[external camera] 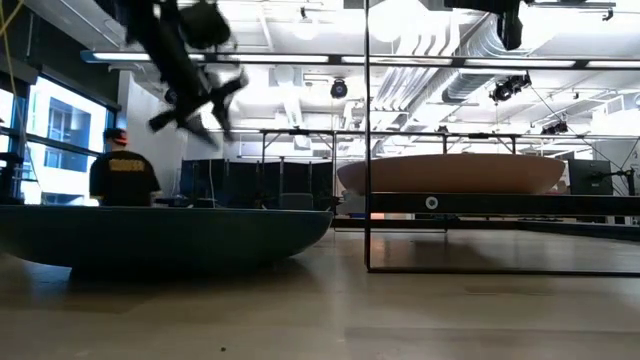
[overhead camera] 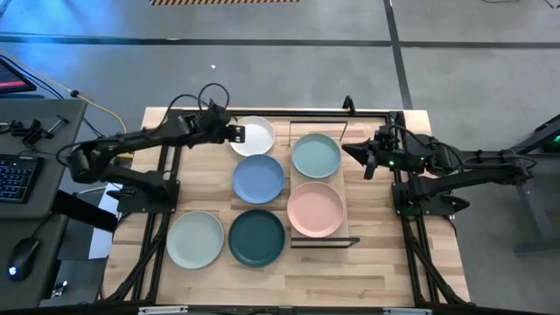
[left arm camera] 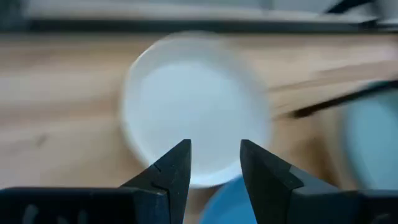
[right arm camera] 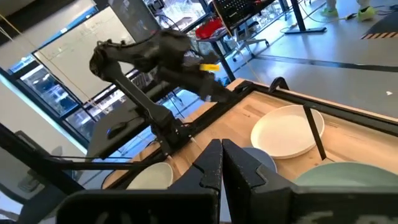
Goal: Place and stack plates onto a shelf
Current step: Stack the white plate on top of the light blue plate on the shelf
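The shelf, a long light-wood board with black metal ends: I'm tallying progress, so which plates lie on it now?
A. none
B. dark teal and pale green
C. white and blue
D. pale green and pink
D: in the high view the pale green plate and the pink plate lie side by side on the shelf.

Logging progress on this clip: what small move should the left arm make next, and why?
Probably lower the left gripper onto the near rim of the white plate. Its fingers are open and hover over that rim. Only the pale green plate and pink plate lie on the shelf. The right gripper waits shut beside the shelf.
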Robot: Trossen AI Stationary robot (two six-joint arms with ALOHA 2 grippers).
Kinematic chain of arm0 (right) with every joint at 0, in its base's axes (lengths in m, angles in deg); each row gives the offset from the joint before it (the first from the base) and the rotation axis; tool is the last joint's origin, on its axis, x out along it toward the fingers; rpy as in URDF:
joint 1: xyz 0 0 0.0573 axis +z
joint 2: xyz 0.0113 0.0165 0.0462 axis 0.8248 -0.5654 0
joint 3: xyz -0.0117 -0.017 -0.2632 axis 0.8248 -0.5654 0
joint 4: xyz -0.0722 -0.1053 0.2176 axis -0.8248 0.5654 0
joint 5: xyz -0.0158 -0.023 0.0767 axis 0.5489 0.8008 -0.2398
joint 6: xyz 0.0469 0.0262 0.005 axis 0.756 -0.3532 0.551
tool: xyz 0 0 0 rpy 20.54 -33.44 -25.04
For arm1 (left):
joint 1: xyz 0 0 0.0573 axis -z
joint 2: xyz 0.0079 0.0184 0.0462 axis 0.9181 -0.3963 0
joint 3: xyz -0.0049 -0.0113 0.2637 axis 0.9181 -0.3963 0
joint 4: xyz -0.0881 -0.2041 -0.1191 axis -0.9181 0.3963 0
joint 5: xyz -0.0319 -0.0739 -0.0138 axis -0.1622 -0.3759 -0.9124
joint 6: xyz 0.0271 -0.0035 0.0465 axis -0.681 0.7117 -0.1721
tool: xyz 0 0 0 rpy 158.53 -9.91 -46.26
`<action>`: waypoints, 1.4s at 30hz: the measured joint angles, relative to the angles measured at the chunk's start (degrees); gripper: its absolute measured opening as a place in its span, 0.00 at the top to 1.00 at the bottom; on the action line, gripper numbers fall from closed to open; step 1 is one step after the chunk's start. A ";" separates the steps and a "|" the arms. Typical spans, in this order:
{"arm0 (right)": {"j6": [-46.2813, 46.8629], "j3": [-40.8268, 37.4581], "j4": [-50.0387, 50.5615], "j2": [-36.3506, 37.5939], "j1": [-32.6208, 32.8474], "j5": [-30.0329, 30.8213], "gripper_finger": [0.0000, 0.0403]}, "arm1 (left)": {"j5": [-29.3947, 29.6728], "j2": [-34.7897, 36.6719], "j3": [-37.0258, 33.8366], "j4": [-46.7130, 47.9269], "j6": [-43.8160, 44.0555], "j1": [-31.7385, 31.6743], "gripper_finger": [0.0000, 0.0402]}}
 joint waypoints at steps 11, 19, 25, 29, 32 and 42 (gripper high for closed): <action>0.50 0.00 0.15 -2.05 0.00 0.00 1.00 | -5.01 -12.80 -1.90 1.96 8.57 -5.44 0.68; 0.48 0.00 1.54 -2.16 0.00 -0.50 1.00 | -5.94 -19.57 -1.90 -3.81 13.46 -5.60 0.68; 0.50 0.00 2.37 -2.16 -0.02 -1.37 1.00 | -5.85 -22.82 -1.89 -3.90 12.53 -5.87 0.74; 0.43 0.00 2.56 -2.16 -0.02 -2.14 1.00 | -5.07 -23.25 -1.79 -3.84 11.97 -5.87 0.89; 0.41 0.00 2.73 -2.16 -0.02 -2.19 1.00 | -4.72 -22.81 -1.79 -4.98 9.76 -5.97 0.98; 0.45 0.00 4.75 -2.16 0.00 -2.16 1.00 | -3.01 -13.23 -1.92 -3.46 6.31 -11.37 0.99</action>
